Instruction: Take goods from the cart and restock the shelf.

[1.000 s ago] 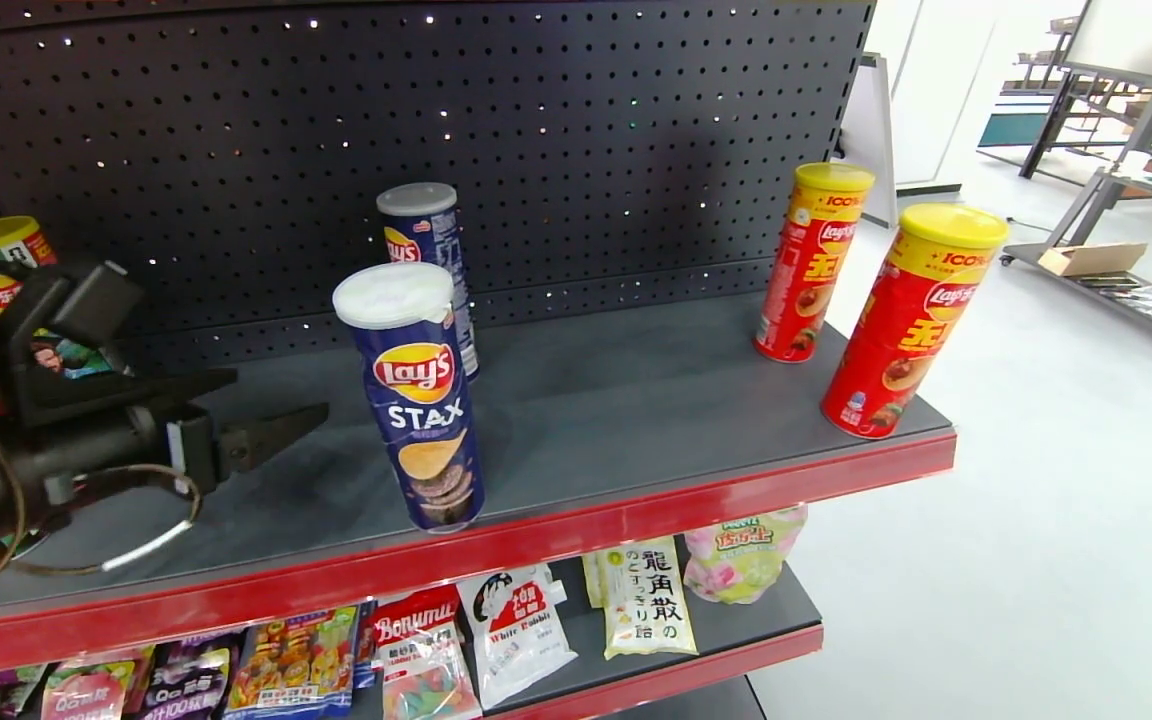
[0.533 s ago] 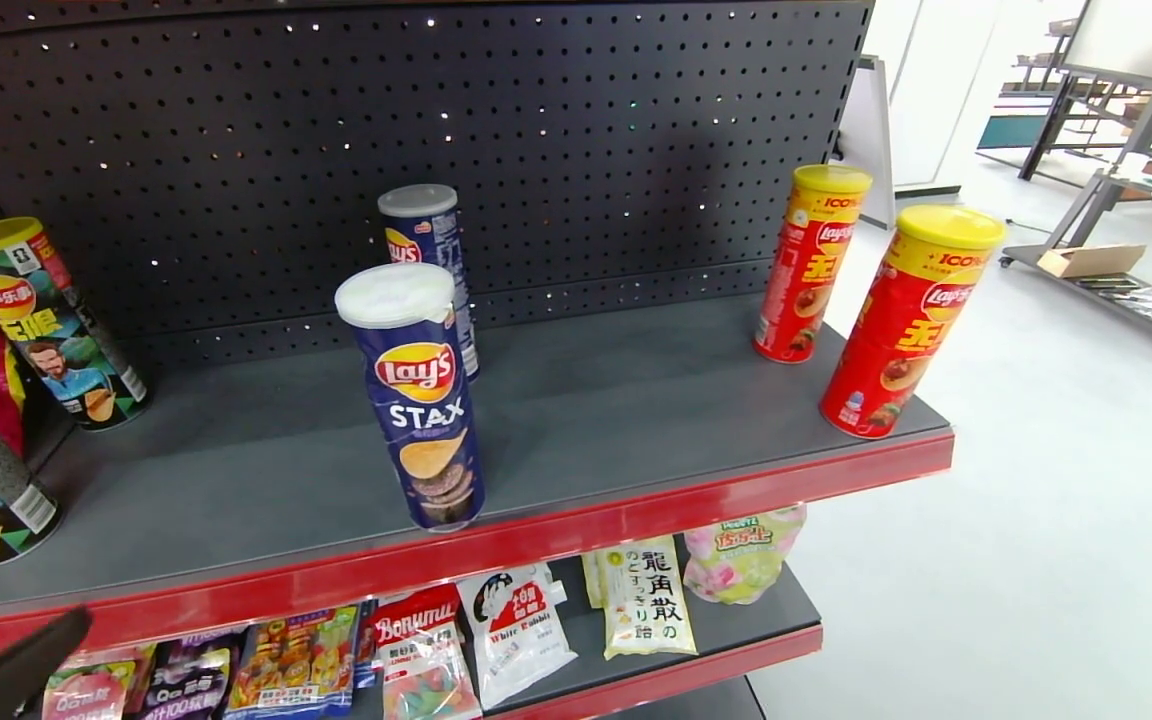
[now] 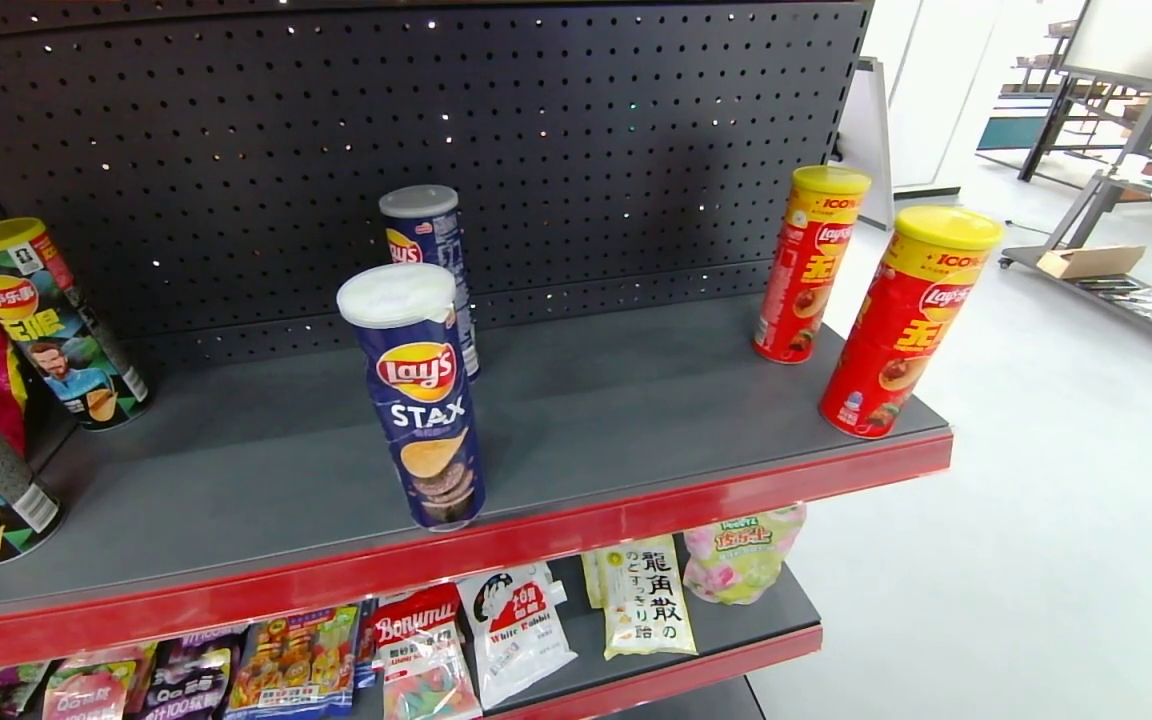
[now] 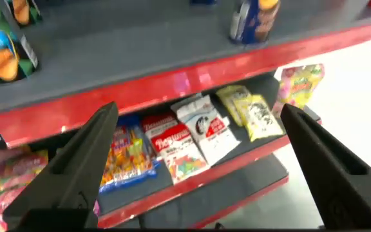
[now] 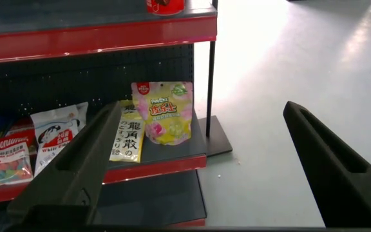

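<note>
Both grippers hang empty in front of the lower tier, the left gripper [image 4: 199, 109] and the right gripper [image 5: 201, 106] each with fingers spread wide. On the shelf [image 3: 536, 535] the front blue can [image 3: 421, 400] stands upright just beside the red lip, a second blue can [image 3: 426, 260] behind it near the pegboard. The front red can [image 3: 906, 320] stands at the right corner, close to the edge. These cans look tall, narrow and easy to tip, so an arm bringing in the next item could brush one and send it off the lip. A gripper rising from below might also catch the lip or drag the snack bags [image 3: 516, 630]
</note>
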Tool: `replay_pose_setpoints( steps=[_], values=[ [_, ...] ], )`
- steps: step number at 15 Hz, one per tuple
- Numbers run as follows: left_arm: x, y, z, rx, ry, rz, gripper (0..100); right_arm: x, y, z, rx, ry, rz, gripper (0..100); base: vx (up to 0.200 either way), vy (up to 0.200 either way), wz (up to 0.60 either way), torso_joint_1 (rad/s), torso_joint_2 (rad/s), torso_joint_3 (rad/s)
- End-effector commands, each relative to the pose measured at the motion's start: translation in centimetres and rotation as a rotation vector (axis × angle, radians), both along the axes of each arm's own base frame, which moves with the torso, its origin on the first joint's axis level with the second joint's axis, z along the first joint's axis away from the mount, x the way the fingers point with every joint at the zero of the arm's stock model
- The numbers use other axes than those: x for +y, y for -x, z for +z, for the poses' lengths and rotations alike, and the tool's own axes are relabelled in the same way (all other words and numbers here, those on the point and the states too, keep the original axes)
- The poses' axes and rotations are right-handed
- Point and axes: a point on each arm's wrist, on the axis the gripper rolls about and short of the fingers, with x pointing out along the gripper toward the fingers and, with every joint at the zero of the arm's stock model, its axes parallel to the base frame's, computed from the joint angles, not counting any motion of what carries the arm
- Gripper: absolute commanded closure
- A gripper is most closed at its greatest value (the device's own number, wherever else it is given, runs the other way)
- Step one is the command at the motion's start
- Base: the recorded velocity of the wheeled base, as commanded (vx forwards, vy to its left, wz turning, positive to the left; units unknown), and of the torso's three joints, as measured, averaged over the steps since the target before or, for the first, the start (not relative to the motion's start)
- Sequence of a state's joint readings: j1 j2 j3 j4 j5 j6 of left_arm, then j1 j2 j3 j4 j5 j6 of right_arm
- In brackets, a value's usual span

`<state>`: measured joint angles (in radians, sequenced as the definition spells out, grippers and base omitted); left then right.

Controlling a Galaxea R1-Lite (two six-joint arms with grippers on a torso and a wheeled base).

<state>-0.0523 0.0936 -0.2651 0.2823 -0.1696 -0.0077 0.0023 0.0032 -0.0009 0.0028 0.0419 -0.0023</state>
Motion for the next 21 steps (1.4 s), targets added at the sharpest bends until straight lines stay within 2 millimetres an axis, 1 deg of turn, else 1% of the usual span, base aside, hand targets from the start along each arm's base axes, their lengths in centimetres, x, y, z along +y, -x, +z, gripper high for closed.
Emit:
replay_pose_setpoints(
  steps=[1,2,3,8,11,13,14,17,20,21],
  values=[
    [-0.1,-1.3,-3.0,-0.005,-0.021,0.002,0,0.0,0.0,0.0,0.003,-0.001,0.002,0,0.000,0.000,0.60,0.002,-0.01,-0.002],
    [-0.1,-1.8,-3.8,-0.045,-0.018,0.010,0,0.0,0.0,0.0,0.000,-0.002,0.000,0,0.000,0.000,0.60,-0.002,0.01,0.007],
    [-0.1,-1.9,-3.7,-0.073,-0.015,0.007,0,0.0,0.0,0.0,0.003,-0.001,0.000,0,0.000,0.000,0.60,-0.002,0.00,-0.002],
    [-0.1,-1.9,-3.7,-0.066,-0.019,0.010,0,0.0,0.0,0.0,0.000,-0.002,0.000,0,0.000,0.000,0.60,0.006,0.00,0.001],
    [0.0,-1.9,-3.8,-0.072,-0.027,0.049,0,0.0,0.0,0.0,0.001,-0.005,-0.001,0,0.000,0.000,0.00,0.000,0.00,0.000],
    [0.2,-2.0,-3.8,-0.067,-0.028,0.145,0,0.0,0.0,0.0,0.001,-0.005,-0.001,0,0.000,0.000,0.00,0.000,0.00,0.000],
    [0.2,-2.0,-3.8,-0.067,-0.030,0.154,0,0.0,0.0,0.0,0.001,-0.007,-0.001,0,0.000,0.000,0.00,0.000,0.00,0.000],
    [0.3,-1.9,-4.5,-0.061,-0.032,0.221,0,0.0,0.0,0.0,0.001,-0.005,-0.001,0,0.000,0.000,0.00,0.000,0.00,0.000],
    [0.2,-1.9,-4.4,-0.059,-0.032,0.247,0,0.0,0.0,0.0,0.001,-0.007,-0.001,0,0.000,0.000,0.00,0.000,0.00,0.000],
    [0.2,-1.6,-4.5,-0.099,-0.028,0.245,0,0.0,0.0,0.0,0.001,-0.005,-0.001,0,0.000,0.000,0.00,0.000,0.00,0.000]
  ],
)
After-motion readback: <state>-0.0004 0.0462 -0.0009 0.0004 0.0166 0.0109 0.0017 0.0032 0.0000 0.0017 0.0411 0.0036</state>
